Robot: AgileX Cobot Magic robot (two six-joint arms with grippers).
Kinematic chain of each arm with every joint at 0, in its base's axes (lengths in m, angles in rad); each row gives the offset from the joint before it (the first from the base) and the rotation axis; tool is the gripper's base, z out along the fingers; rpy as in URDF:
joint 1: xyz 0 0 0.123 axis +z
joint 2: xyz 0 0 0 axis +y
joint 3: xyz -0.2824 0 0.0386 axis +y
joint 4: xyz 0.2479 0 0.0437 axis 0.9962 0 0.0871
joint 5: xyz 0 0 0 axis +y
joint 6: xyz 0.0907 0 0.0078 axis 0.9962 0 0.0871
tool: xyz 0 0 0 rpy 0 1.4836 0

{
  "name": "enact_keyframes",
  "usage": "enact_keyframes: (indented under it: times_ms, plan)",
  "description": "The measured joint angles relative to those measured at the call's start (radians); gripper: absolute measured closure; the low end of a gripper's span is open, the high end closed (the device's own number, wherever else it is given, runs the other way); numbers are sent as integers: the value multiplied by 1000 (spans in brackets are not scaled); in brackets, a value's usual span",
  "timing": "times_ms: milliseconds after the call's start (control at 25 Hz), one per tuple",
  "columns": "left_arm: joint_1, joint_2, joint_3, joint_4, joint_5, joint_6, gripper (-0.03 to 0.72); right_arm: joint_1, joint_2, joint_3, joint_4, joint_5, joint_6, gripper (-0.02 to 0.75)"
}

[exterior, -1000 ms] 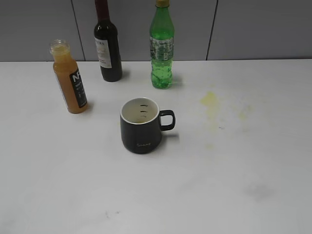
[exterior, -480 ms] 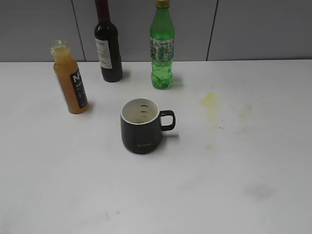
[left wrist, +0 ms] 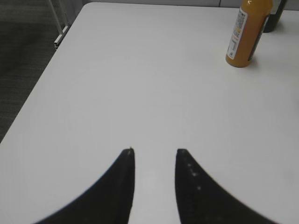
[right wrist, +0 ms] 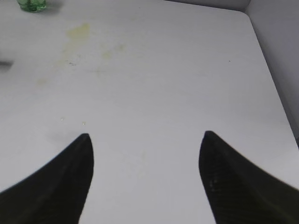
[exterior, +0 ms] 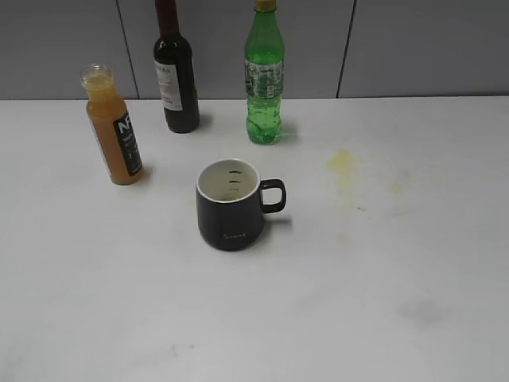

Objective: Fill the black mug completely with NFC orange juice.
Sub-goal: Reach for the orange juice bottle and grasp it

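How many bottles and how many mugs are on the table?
Bottles: 3, namely the clear orange juice bottle, the dark glass wine bottle and the green plastic soda bottle.
Mugs: 1, the squat matte-black mug.
Total: 4.

My left gripper (left wrist: 154,151) has matte black fingers (left wrist: 122,186), curved and tapering to points; my right gripper's (right wrist: 145,135) look alike, broader.

Lab-like test bench: bare white table (exterior: 413,263), grey panel wall (exterior: 421,48).
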Motion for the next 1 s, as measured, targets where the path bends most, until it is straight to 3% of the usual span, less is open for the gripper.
enact_keyframes:
  times_ms: [1000]
  plan:
    - [1, 0, 0, 0, 0, 0, 451, -1, 0, 0, 1, 0, -7, 218]
